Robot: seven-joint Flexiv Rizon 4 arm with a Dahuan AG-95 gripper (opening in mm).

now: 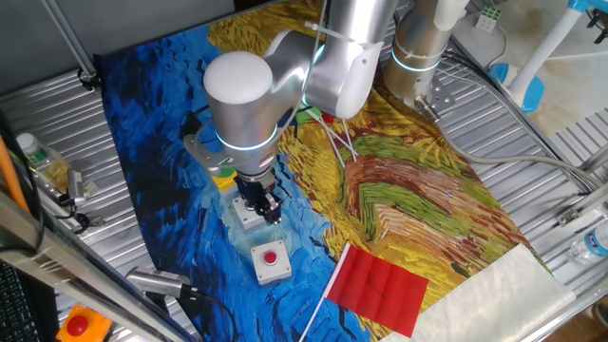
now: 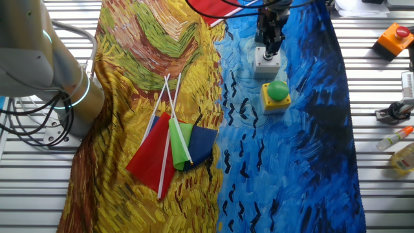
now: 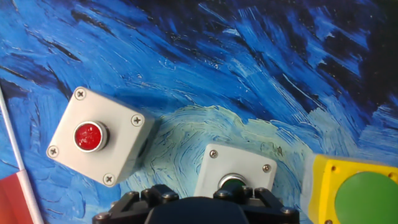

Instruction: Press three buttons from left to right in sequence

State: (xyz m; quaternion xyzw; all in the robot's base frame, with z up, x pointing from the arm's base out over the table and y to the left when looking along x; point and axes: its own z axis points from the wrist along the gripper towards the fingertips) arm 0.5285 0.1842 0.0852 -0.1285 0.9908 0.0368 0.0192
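**Pincer set down over the middle box**

The three boxes are laid in a short row on the painted cloth that covers the surface, close together but apart, so that one descent after another can be made along the line. The pincer (image 1: 260,201) is held upright directly over the middle grey box (image 1: 249,213), and this is judged to be the second press of the sequence. The yellow box (image 2: 277,95) with its large green dome lies just beside the pincer on one side; the grey box with the red button (image 1: 271,260) lies just beside it on the other side. In the hand view the small green button (image 3: 232,182) of the middle box is seen immediately below the pincer body, partly hidden by it.

Whether the fingers are apart or together cannot be told: the tips are hidden in the hand view and are too small and dark in both fixed views. Nothing is seen to be held. Contact with the green button is likely but cannot be confirmed.

Well apart from the pincer, a bundle of small flags (image 2: 171,145) and a single red flag (image 1: 377,288) are left on the cloth, and an orange box (image 2: 395,37) is kept off the cloth entirely, out of the row.
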